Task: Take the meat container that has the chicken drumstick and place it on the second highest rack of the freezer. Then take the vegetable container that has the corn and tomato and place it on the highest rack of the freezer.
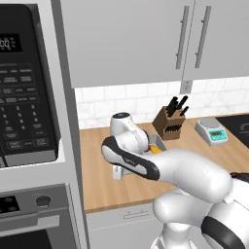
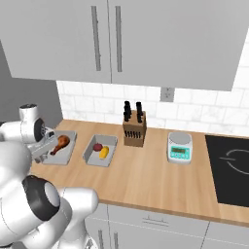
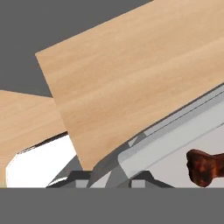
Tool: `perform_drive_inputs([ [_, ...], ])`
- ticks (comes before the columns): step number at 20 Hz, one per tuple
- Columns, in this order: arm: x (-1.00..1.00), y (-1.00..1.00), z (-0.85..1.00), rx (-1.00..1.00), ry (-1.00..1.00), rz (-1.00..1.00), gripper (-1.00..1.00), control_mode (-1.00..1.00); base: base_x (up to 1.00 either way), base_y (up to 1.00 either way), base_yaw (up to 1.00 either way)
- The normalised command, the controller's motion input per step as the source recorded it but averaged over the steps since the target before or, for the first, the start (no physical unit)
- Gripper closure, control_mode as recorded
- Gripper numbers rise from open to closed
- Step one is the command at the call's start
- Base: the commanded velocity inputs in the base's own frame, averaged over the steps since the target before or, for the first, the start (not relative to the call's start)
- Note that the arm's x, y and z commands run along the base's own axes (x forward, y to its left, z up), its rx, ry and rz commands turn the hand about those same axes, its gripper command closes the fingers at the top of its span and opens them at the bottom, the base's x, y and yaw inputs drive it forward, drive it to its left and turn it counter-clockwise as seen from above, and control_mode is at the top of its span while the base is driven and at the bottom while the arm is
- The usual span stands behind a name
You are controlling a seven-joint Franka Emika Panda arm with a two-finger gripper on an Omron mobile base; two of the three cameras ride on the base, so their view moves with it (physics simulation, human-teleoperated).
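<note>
The gripper [image 2: 47, 147] sits at the near left rim of the meat container [image 2: 65, 154], a shallow grey tray on the wooden counter [image 2: 146, 180]. In the hand view the fingertips rise on either side of the tray's rim, so the jaws look narrowed onto that wall; it seems a pinch on the edge, though the contact itself lies at the very bottom of that view and I cannot be sure it is firm. Taking the rim makes sense: the tray is too wide to span, and an edge grip keeps the fingers clear of the chicken drumstick [image 2: 60, 144], which lies inside just beyond the gripper, its bone end towards the fingers.

Just to the right of the gripper, past the held tray, stands the vegetable container [image 2: 92, 156] with the tomato [image 2: 97, 146] and the corn [image 2: 104, 152] side by side in it. The two trays are near each other but apart, so lifting the first should not disturb the second. Further right are a knife block [image 2: 134, 129], a kitchen scale [image 2: 179, 147] and a dark cooktop [image 2: 232, 168], all well apart from the hand.

To the gripper's left, the tall oven column [image 1: 29, 121] stands close, and wall cabinets [image 2: 121, 44] hang overhead. A one-edge grip may let the tray tilt, so the drumstick could slide.
</note>
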Motion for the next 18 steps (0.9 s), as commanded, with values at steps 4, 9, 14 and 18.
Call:
perform_drive_inputs([
  [4, 0.00, -0.22, 0.99, 0.00, -0.01, -0.12, 1.00, -1.00, 0.00, 0.00, 0.00],
  [9, -0.15, -0.58, 0.58, 0.00, -0.17, -0.11, 1.00, -1.00, 0.00, 0.00, 0.00],
  [14, -0.20, -0.83, 0.06, 0.00, -0.17, -0.09, 1.00, -1.00, 0.00, 0.00, 0.00],
  [18, -0.41, -0.46, 0.00, 0.01, -0.18, -0.01, 1.00, -1.00, 0.00, 0.00, 0.00],
])
